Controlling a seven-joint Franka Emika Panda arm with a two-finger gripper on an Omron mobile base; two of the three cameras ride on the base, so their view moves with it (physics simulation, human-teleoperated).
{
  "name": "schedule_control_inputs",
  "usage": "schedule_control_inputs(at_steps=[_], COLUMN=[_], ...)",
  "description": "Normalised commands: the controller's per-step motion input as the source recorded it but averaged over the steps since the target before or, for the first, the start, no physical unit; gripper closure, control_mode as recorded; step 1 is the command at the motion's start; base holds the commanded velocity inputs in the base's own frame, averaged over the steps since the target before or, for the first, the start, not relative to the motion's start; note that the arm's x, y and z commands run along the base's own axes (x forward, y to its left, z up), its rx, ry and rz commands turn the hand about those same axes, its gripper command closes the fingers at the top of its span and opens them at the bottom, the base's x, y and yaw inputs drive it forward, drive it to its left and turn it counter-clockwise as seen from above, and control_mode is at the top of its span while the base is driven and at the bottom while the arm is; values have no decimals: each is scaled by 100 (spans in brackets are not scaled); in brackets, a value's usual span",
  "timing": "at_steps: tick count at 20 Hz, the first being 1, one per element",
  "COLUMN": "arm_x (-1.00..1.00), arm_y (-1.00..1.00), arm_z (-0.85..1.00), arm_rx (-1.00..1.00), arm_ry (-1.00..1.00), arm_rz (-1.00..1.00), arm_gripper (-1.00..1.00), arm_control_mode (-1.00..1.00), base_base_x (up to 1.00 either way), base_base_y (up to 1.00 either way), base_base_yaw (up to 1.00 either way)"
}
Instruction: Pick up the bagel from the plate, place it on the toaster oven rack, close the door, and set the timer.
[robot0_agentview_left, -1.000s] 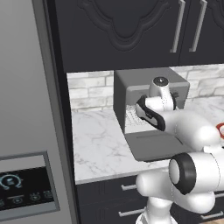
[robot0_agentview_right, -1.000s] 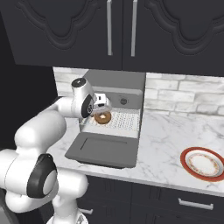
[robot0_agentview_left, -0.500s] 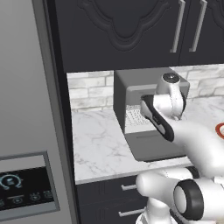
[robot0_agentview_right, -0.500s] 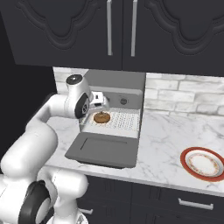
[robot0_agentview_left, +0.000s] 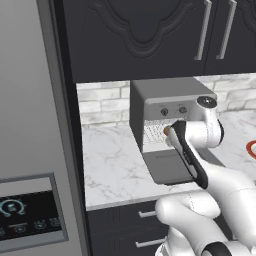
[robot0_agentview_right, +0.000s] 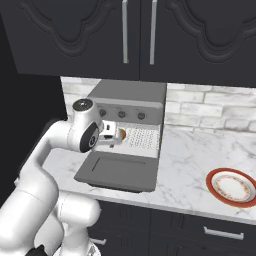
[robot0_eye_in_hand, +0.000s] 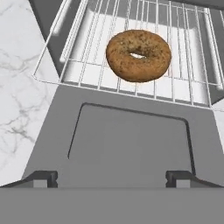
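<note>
A: Where is the bagel (robot0_eye_in_hand: 138, 55)?

B: On the oven rack (robot0_eye_in_hand: 183, 83), near its front edge, lying flat and free of the tool (robot0_eye_in_hand: 111, 178).

A: And the tool?

B: Spread wide, holding nothing, poised over the lowered door (robot0_eye_in_hand: 131, 144) in front of the oven (robot0_agentview_right: 131, 102).

A: Further right?

B: The red-rimmed plate (robot0_agentview_right: 231, 186) sits by the front edge of the surface (robot0_agentview_right: 190, 165), well apart from the oven.

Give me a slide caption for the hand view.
Bagel resting on the toaster oven rack, door folded open below, open gripper over it.
</note>
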Motion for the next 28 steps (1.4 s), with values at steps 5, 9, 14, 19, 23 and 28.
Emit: schedule_control_inputs(at_steps=[5, 9, 14, 19, 23, 28], arm_x=[25, 47, 64, 59, 50, 52], arm_y=[0, 0, 0, 0, 0, 1], arm_z=[-28, -16, -8, -14, -14, -5], arm_rx=[3, 8, 8, 5, 2, 2], arm_ry=[14, 13, 12, 6, 0, 0], arm_rz=[-5, 0, 0, 0, 0, 0], arm_gripper=[-100, -100, -100, -100, -100, -100], arm_control_mode=[-100, -100, -100, -100, -100, -100], base_base_x=[0, 0, 0, 0, 0, 0], base_base_y=[0, 0, 0, 0, 0, 0], base_base_yaw=[0, 0, 0, 0, 0, 0])
